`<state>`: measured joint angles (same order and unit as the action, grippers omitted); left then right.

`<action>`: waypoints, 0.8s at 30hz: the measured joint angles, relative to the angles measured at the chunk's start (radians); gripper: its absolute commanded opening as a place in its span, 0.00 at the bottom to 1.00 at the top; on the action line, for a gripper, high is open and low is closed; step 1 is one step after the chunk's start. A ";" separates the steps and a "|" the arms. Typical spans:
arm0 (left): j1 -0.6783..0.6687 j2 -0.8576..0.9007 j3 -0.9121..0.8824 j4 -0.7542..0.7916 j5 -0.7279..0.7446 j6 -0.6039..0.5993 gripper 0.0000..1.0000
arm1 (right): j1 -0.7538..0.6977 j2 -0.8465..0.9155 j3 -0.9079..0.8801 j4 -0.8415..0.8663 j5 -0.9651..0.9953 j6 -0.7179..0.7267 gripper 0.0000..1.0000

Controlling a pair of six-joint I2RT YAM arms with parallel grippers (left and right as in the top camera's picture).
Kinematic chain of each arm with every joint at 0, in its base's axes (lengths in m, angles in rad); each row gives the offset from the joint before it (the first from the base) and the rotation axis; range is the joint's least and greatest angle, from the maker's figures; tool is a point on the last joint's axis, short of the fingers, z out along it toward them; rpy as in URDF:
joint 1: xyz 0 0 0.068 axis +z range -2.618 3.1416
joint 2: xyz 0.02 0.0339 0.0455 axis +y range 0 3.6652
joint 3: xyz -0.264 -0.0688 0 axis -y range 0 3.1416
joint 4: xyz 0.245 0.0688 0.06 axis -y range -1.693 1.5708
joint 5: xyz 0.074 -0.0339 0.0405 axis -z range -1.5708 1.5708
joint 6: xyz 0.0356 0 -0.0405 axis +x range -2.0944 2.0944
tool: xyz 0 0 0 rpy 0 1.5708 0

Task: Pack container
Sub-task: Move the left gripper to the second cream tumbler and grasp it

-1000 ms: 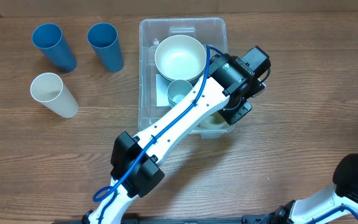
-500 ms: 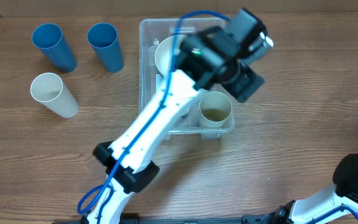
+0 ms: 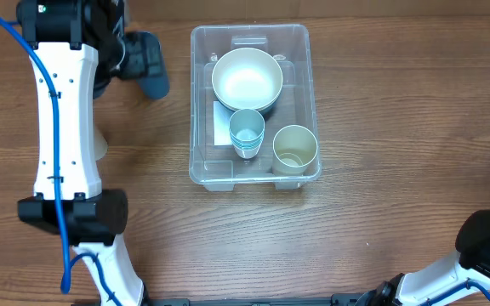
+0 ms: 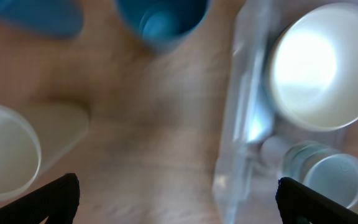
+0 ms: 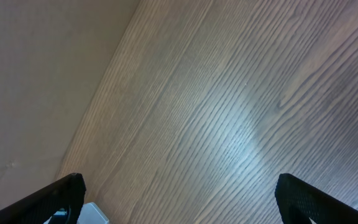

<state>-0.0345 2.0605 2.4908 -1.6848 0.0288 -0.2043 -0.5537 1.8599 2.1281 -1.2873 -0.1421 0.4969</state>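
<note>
The container [image 3: 201,102] is a clear bin at the table's middle. It holds a cream bowl [image 3: 247,79], a stack of light blue cups [image 3: 247,132] and a cream cup [image 3: 295,149]. My left arm [image 3: 62,127] reaches up the left side, and its wrist covers the loose cups. In the blurred left wrist view my left gripper [image 4: 179,202] is open and empty above bare wood, with the container's wall [image 4: 247,118] to its right. My right gripper [image 5: 182,196] is open and empty over bare table.
A blue cup [image 3: 153,75] shows partly beside the left wrist. The left wrist view shows that blue cup [image 4: 160,22], a second blue cup [image 4: 36,15] and a white cup [image 4: 5,152] standing upright. The right arm's base [image 3: 487,242] sits at the bottom right.
My left arm lifted off the container's right side, leaving the cream cup standing inside, and swung far left over the loose cups. The right arm has not moved.
</note>
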 measured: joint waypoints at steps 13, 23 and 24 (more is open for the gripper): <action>0.235 -0.251 -0.521 0.150 -0.147 0.028 1.00 | 0.000 0.000 0.000 0.000 0.001 0.000 1.00; 0.263 -0.248 -0.773 0.492 -0.021 0.153 0.82 | 0.000 0.000 0.000 0.000 0.000 0.000 1.00; 0.264 -0.247 -0.790 0.509 -0.018 0.155 0.65 | 0.000 0.000 0.000 0.000 0.001 0.000 1.00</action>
<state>0.2291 1.8133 1.7004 -1.1763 0.0113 -0.0494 -0.5537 1.8599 2.1281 -1.2873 -0.1413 0.4973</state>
